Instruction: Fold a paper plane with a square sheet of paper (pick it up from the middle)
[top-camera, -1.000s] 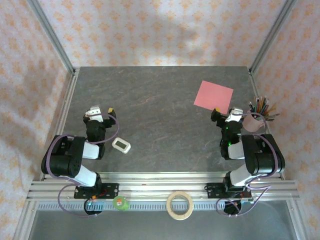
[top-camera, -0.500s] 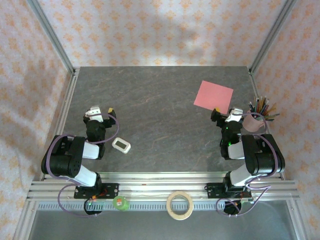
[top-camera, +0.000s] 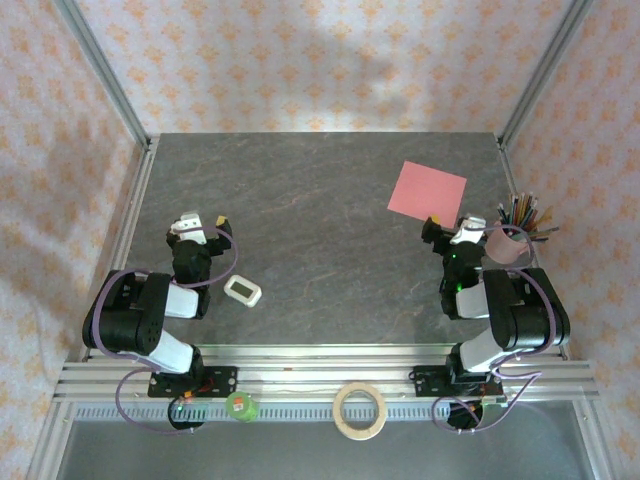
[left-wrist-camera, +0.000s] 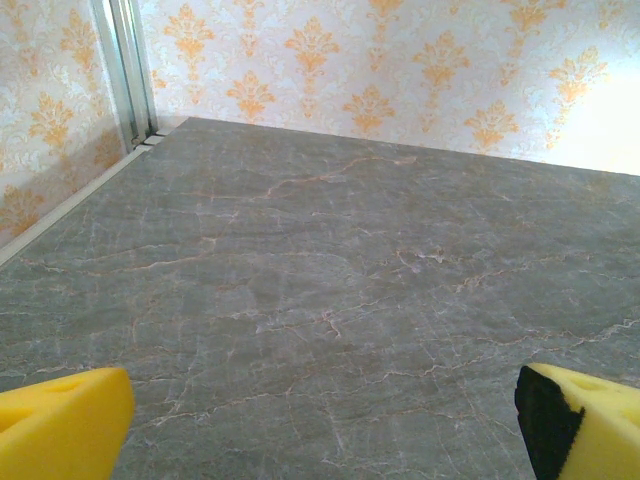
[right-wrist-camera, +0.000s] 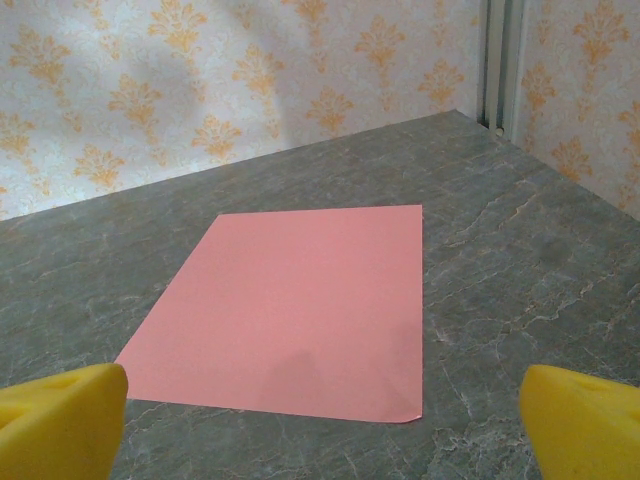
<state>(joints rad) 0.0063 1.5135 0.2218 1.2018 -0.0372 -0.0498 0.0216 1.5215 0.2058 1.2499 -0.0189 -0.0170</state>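
Three papered walls close in the table, each pale cream with an orange damask motif: the back wall (top-camera: 320, 60), the left wall (top-camera: 50, 180) and the right wall (top-camera: 600, 150). A slim aluminium post climbs each rear corner, one on the left (top-camera: 105, 70) and one on the right (top-camera: 545, 70). The table top (top-camera: 300, 200) is a dark grey, matte, stone-look slab with thin rust and white veins. Ribbed aluminium rails (top-camera: 320, 372) cross its near edge. The light is soft and even, and a faint grey shadow (top-camera: 340, 50) lies on the back wall.

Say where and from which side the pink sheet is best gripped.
Probably its middle, from straight above, with the nearer right gripper: the square sheet of paper lies flat on the table, no edge raised for a sideways pinch.
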